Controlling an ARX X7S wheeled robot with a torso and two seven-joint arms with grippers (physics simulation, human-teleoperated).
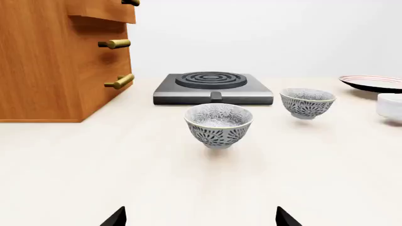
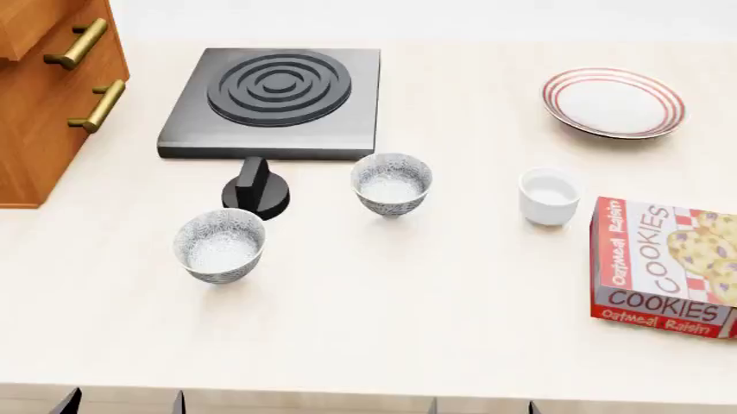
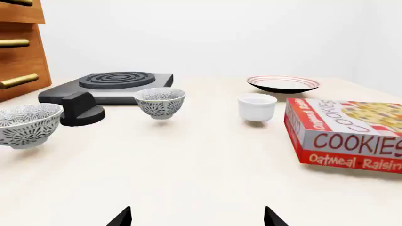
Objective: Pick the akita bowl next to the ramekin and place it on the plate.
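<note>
Start with the head view. You have two small deep grey-patterned bowls on the pale surface point(image 2: 368, 345). The akita bowl point(image 2: 392, 183) you want is the one nearer the plain glossy white ramekin point(image 2: 550, 196), which sits at its 3 o'clock, near but apart. The look-alike bowl point(image 2: 220, 244) lies at its 8 o'clock. The round white plate with red rings point(image 2: 614, 103) is at the akita bowl's 2 o'clock, well apart and bare. Nothing has been lifted, so every step is left: reach, grasp, carry, set down.

In the left wrist view, the left gripper point(image 1: 201, 220) shows only two dark tips, spread wide with nothing between them. The look-alike bowl point(image 1: 219, 125) is straight ahead; the akita bowl point(image 1: 307, 102) sits beyond it, toward the ramekin point(image 1: 390, 105).

In the right wrist view, the right gripper point(image 3: 197, 217) likewise has its jaws spread and empty. The akita bowl point(image 3: 160, 102) stands upright between the black knob point(image 3: 79, 109) and the ramekin point(image 3: 257, 108), with the plate point(image 3: 283, 84) behind. I judge the right arm is the better placed.
</note>
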